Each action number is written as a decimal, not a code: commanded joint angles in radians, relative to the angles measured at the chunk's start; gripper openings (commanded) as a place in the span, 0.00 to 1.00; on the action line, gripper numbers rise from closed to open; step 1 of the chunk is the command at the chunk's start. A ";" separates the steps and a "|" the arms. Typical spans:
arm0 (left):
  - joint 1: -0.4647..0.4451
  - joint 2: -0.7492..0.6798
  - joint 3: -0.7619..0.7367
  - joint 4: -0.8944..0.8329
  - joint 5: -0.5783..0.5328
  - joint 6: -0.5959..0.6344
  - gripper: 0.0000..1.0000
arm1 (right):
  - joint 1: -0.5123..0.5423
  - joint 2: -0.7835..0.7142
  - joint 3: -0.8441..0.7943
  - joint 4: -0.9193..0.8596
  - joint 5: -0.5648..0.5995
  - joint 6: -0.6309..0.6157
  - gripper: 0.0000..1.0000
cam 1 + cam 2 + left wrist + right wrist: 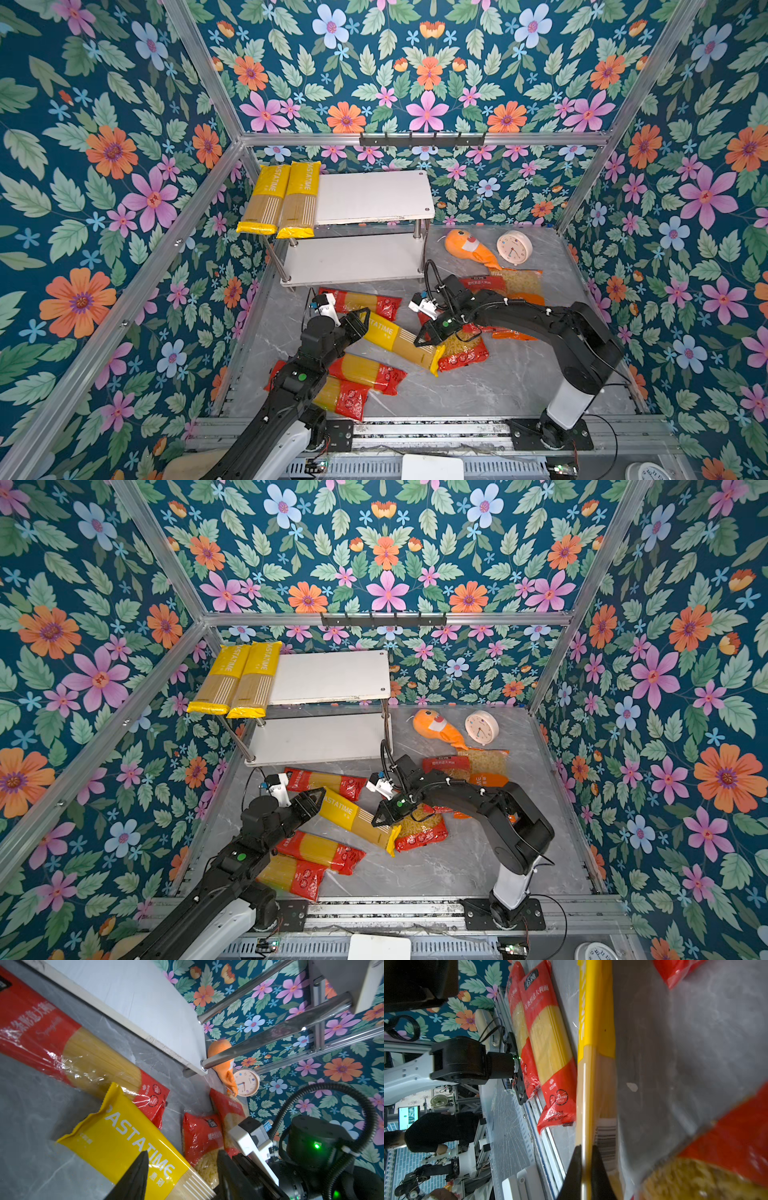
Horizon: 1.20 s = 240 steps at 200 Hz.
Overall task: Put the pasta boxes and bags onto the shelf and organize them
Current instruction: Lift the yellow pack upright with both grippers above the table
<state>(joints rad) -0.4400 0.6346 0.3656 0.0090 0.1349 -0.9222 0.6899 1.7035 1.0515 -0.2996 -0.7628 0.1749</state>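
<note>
Yellow plastic: two long PASTATIME packs (299,195) lie side by side on the left end of the top board of the shelf (374,195), upper left of centre in both top views. Their near ends overhang the front edge.

The grey marbled table (519,374) carries everything below.

- Two red spaghetti packs (365,370): lower left of centre, overlapping, partly under the left arm.
- Left pincer (365,322): jaws spread apart over the printed end of the third yellow pack (395,336). In the left wrist view the fingers (135,1178) stand to either side of its face. I cannot tell whether they touch it.
- Third red spaghetti pack (361,301): flat, just in front of the shelf. One end is beneath the yellow pack's top end.
- Third yellow pack: runs diagonally across the centre. Its far end lies over a wide red short-pasta bag (465,353).
- Right pincer (586,1153): pressed together, pinching that pack's thin edge beside the barcode.
- Second red bag (482,284) and orange bag (519,284): right of centre, partly under the right arm.
- Plush fish (469,249) and clock (514,248): right of the shelf.
</note>
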 commanded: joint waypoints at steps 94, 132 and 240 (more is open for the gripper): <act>0.000 -0.097 -0.217 0.553 0.128 -0.187 0.76 | -0.011 -0.347 -0.410 1.024 0.088 0.500 0.00; 0.000 -0.080 -0.215 0.657 0.156 -0.191 0.83 | 0.030 -0.417 -0.436 1.121 0.162 0.580 0.00; -0.018 0.153 -0.149 0.976 0.245 -0.230 0.78 | 0.154 -0.406 -0.358 1.297 0.274 0.690 0.00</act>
<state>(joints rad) -0.4526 0.7486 0.2008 0.8398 0.3485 -1.1271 0.8368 1.2953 0.6762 0.7464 -0.5026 0.8379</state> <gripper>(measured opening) 0.796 0.076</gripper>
